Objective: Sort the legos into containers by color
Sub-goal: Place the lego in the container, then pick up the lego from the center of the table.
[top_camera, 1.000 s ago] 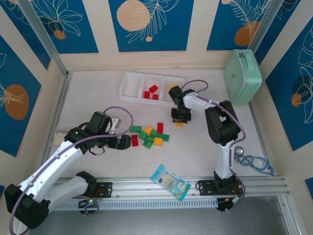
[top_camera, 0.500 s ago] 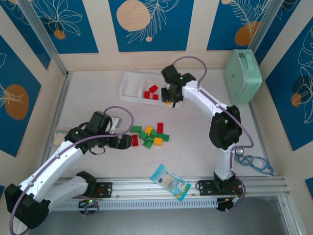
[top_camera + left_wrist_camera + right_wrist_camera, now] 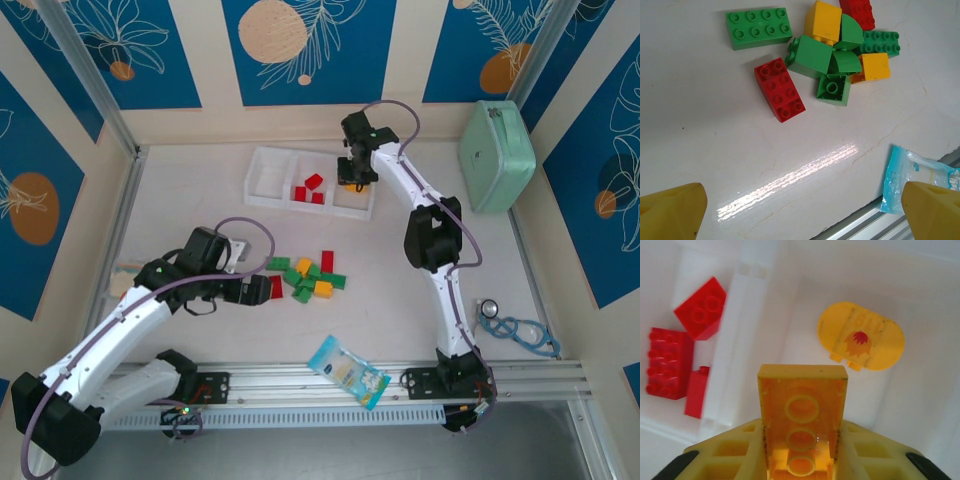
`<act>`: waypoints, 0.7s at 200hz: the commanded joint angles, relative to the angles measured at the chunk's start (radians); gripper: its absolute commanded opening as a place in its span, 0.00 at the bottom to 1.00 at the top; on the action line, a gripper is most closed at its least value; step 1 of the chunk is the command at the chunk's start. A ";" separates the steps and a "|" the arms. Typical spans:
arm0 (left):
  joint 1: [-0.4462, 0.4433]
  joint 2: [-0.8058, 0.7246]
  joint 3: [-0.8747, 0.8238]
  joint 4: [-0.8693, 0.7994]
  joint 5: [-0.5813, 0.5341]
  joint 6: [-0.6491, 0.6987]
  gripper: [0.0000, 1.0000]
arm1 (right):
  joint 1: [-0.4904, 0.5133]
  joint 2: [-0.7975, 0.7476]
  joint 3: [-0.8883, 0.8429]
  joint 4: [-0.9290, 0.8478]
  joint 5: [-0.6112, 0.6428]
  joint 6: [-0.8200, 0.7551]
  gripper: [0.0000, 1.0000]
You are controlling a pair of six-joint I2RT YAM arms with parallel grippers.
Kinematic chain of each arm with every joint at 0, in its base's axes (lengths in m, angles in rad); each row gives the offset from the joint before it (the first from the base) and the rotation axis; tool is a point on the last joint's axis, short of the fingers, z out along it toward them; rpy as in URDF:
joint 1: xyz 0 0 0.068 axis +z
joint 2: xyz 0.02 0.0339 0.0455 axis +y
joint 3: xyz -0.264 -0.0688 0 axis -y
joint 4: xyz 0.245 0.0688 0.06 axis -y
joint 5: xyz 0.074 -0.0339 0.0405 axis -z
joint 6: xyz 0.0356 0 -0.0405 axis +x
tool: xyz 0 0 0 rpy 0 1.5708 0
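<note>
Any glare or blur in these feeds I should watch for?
Left wrist: a bright glare streak crosses the table below the sharp brick pile; right wrist: the white tray looks washed out, the yellow brick between the fingers slightly soft; top external: evenly lit, crisp.

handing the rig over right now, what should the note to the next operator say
Left gripper: open, holding nothing, hovering beside the loose pile of bricks on the table.
Right gripper: closed on a yellow brick, over the right compartment of the white tray.
Done: three red bricks lie in the middle compartment, and a yellow oval piece lies in the right one.
To do: release the yellow brick there, then sort the pile's green, red and yellow bricks. No green is in the tray yet.
</note>
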 commanded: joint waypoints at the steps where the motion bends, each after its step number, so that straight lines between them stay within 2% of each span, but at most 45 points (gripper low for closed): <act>1: 0.008 -0.017 -0.011 0.010 0.027 0.029 0.99 | 0.000 0.002 0.040 -0.053 -0.027 -0.013 0.41; 14: 0.008 -0.024 -0.011 0.012 0.027 0.029 0.99 | 0.001 -0.004 0.035 -0.056 -0.024 -0.007 0.50; 38: 0.009 -0.026 -0.010 0.012 0.022 0.029 0.99 | 0.004 -0.024 0.044 -0.085 -0.016 0.009 0.72; 71: 0.009 -0.025 -0.010 0.010 0.021 0.028 0.99 | 0.034 -0.102 0.039 -0.119 0.032 0.013 0.88; 101: 0.008 -0.033 -0.005 0.003 -0.006 0.023 0.99 | 0.073 -0.213 -0.016 -0.150 0.093 0.035 0.92; 115: 0.008 -0.040 -0.004 -0.002 -0.023 0.020 0.99 | 0.086 -0.290 -0.101 -0.157 0.126 0.076 0.92; 140: 0.007 -0.055 -0.005 0.000 -0.019 0.018 0.99 | 0.111 -0.485 -0.395 -0.026 0.017 0.085 0.90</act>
